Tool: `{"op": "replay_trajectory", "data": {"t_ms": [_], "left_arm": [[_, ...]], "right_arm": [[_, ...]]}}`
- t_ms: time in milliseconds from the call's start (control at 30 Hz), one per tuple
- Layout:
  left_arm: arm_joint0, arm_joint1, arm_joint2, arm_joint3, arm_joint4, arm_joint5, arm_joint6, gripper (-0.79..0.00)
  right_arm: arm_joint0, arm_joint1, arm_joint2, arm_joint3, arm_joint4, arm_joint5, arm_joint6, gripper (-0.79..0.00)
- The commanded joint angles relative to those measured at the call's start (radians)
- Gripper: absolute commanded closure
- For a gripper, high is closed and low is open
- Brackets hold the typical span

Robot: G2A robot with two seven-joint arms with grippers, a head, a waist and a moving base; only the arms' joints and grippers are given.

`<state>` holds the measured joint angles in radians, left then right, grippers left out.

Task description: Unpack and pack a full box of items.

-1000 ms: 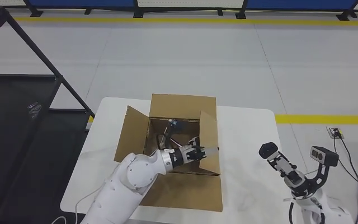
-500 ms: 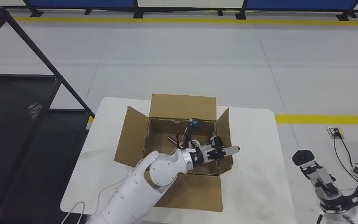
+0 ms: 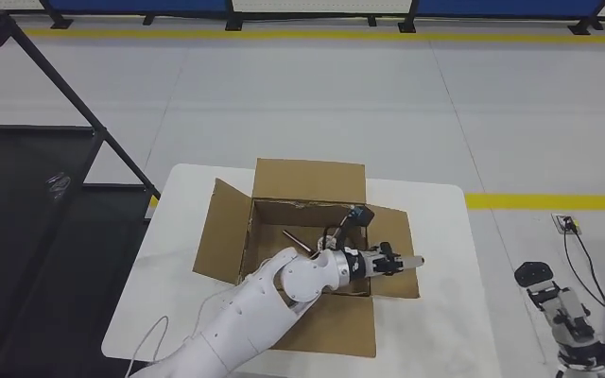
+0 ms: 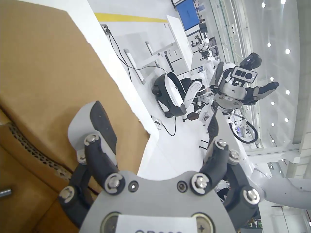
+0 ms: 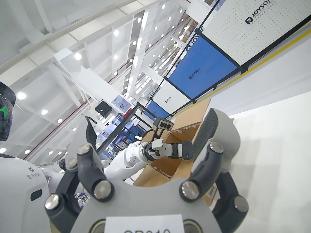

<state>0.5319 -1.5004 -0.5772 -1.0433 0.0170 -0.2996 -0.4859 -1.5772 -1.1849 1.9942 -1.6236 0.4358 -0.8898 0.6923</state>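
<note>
l gripper (image 3: 406, 262) apart over box (image 3: 307, 184) flap; r gripper (image 3: 550, 293) apart, partly cut off; box insides mostly hidden.

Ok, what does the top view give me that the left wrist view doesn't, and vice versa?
Top view adds the whole open box on the white table, with a thin rod lying inside. Left wrist view adds the left gripper's fingers spread wide, nothing between them. Both show the left gripper over the flap on the robot's right.
</note>
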Motion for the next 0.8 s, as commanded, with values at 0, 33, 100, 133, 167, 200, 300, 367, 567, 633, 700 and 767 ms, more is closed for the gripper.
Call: {"op": "replay_trajectory", "data": {"t_ms": [0, 33, 100, 133, 167, 200, 300, 367, 567, 633, 700, 767], "left_arm": [[-0.006, -0.012, 0.005, 0.029, -0.007, -0.004, -0.004, -0.785], [-0.009, -0.016, 0.006, 0.041, -0.008, -0.005, -0.006, -0.785], [-0.012, -0.024, 0.007, 0.061, -0.010, -0.007, -0.006, -0.785], [-0.014, -0.028, 0.006, 0.069, -0.011, -0.010, -0.004, -0.785], [-0.015, -0.031, 0.004, 0.074, -0.012, -0.015, -0.003, -0.785], [-0.016, -0.033, 0.001, 0.076, -0.012, -0.020, -0.002, -0.785], [-0.017, -0.035, -0.020, 0.064, -0.010, -0.039, 0.011, -0.785], [-0.013, -0.031, -0.039, 0.048, -0.001, -0.047, 0.017, -0.785], [0.034, 0.012, -0.157, -0.085, 0.062, -0.053, 0.046, -0.785], [0.074, 0.037, -0.221, -0.163, 0.096, -0.042, 0.046, -0.785], [0.127, 0.067, -0.302, -0.259, 0.140, -0.022, 0.040, -0.785], [0.200, 0.097, -0.392, -0.372, 0.176, 0.001, 0.022, -0.785]], "right_arm": [[0.000, 0.000, 0.000, 0.000, 0.000, 0.000, 0.001, -0.785], [0.000, 0.000, 0.000, 0.000, 0.000, 0.000, 0.001, -0.785], [0.000, 0.000, 0.000, 0.000, 0.000, 0.000, 0.001, -0.785], [0.000, 0.000, 0.000, 0.000, 0.000, 0.000, 0.001, -0.785], [0.000, 0.000, 0.000, 0.000, 0.000, 0.000, 0.001, -0.785], [0.000, 0.000, 0.000, 0.000, 0.000, 0.000, 0.001, -0.785], [0.001, 0.000, -0.001, -0.003, -0.002, 0.003, -0.002, -0.785], [0.005, 0.000, -0.002, -0.029, -0.025, 0.009, -0.022, -0.785], [0.042, 0.002, -0.027, -0.141, -0.174, -0.001, -0.035, -0.785], [0.065, 0.003, -0.050, -0.181, -0.238, 0.010, -0.032, -0.785], [0.093, 0.005, -0.080, -0.221, -0.310, 0.023, -0.026, -0.785], [0.126, 0.005, -0.119, -0.258, -0.384, 0.042, -0.026, -0.785]]}}
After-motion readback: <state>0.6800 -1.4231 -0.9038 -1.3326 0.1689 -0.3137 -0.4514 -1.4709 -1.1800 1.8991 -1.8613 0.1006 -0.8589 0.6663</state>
